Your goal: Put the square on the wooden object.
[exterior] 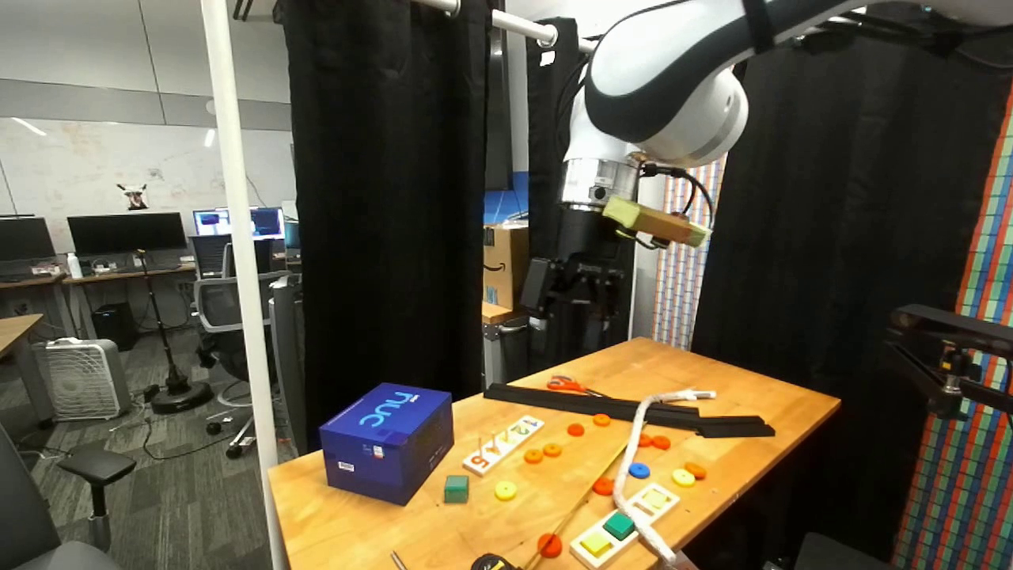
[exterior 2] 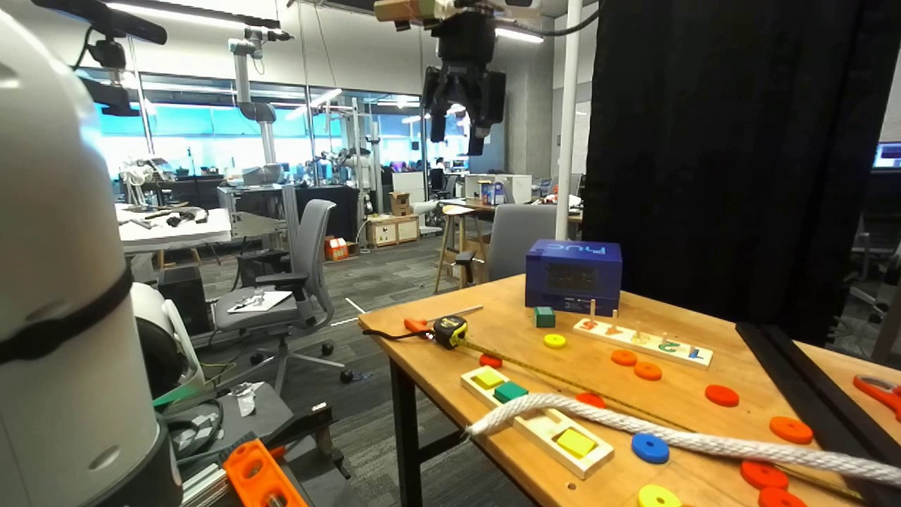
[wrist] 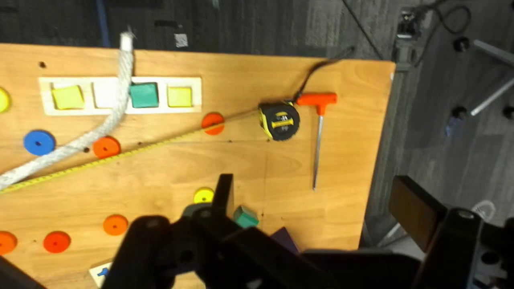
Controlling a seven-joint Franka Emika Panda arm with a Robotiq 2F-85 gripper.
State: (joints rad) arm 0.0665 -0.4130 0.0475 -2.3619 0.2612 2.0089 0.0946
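The gripper (exterior 2: 457, 139) hangs high over the worktop (wrist: 353, 160), pointing down, its two fingers standing well apart. In an exterior view it is set against the black curtain (exterior: 546, 142), so its fingers are hard to make out there. The green square (wrist: 245, 216) rests on the worktop well below the gripper; in the wrist view it shows in the gap between the fingers, just beside the one on that picture's left. A corner of the blue box (exterior: 384, 447) shows in that same gap. In both exterior views box and square sit near each other, apart from the gripper. Just outside the picture-left finger is a yellow disc (wrist: 204, 195). Farther out, beyond the fingertips and over to the picture's left, lies the wooden board (wrist: 163, 86), carrying a green piece (wrist: 144, 95) and two yellow pieces (wrist: 180, 97). A white rope (wrist: 89, 138) crosses over the board, close beside the green piece. Straight out ahead of the gap lie a tape measure (wrist: 280, 121) and an orange-handled tool (wrist: 320, 105).
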